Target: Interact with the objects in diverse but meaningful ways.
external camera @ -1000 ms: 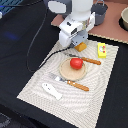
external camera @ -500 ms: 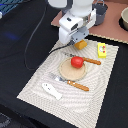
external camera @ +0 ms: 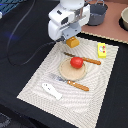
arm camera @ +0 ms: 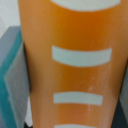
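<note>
The gripper is raised at the far edge of the striped placemat, right over the orange ridged block, whose near end pokes out from under the white arm housing in the exterior view. In the wrist view the orange block fills almost the whole picture, its pale ridges running across it, with a grey and teal finger pad pressed along 1 side; the jaws look clamped on the block, though the opposite finger is barely in frame, so this is a judgement. The block looks lifted off the mat. Of the 4 toys, this is the only 1 being handled now. The red tomato-like ball sits on the round tan plate in the middle of the mat, between a wooden-handled knife and a wooden-handled fork. The yellow packet lies near the mat's edge on the exterior view's right, well apart from the gripper, and the white fish-like piece lies near the mat's near corner. The task looks to be at an open-ended stage: 1 interaction is under way, and the packet and fish appear untouched, with the grey pots beyond the mat.
</note>
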